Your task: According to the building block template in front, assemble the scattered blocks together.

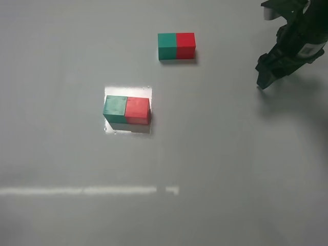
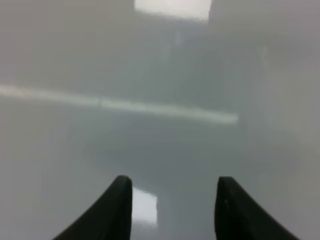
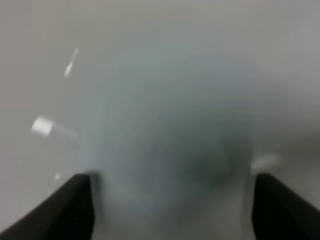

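1. Jaws of the right gripper stand spread wide with nothing between them; its arm sits at the upper right of the overhead frame.
2. Left gripper holds nothing, its jaws drawn in over bare table.
3. Building block template lies at upper centre.
4. Green cube and red cube touch side by side, centre-left.
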